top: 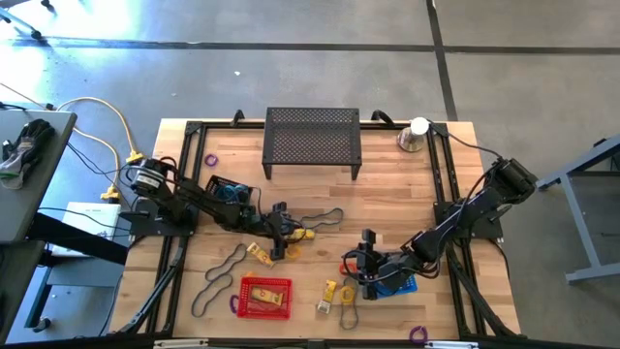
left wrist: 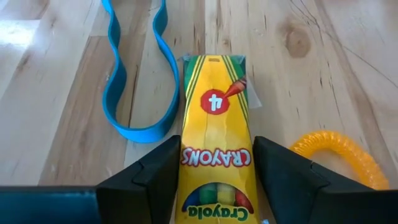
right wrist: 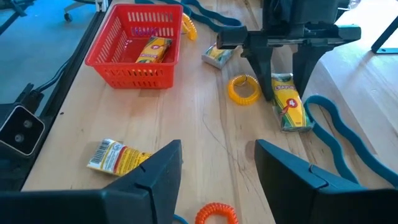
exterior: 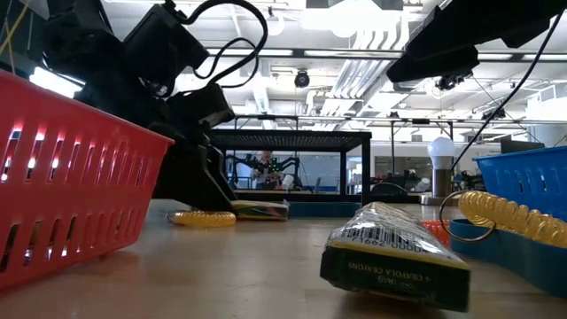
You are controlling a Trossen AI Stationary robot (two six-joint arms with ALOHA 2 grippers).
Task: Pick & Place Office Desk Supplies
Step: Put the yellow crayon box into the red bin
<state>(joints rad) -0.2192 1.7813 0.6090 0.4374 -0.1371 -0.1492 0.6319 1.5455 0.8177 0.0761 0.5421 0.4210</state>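
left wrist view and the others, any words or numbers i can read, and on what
"CRAYONS", upside down as seen, on the yellow crayon box between the left gripper fingers.
"Crayola" on the same box.
"4" in a red circle on it, also seen in the right wrist view.
"CRAYOLA CRAYONS", upside down, seems to stand on the dark end of the pack in the low view, along with a barcode.
Most of the print on the other crayon packs is too small to read.

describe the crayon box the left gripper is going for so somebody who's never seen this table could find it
Start at the black mesh stand at the table's far edge and come toward the middle, where the left gripper straddles a yellow crayon box. It lies between a teal band and a yellow coil ring, and shows a 4.
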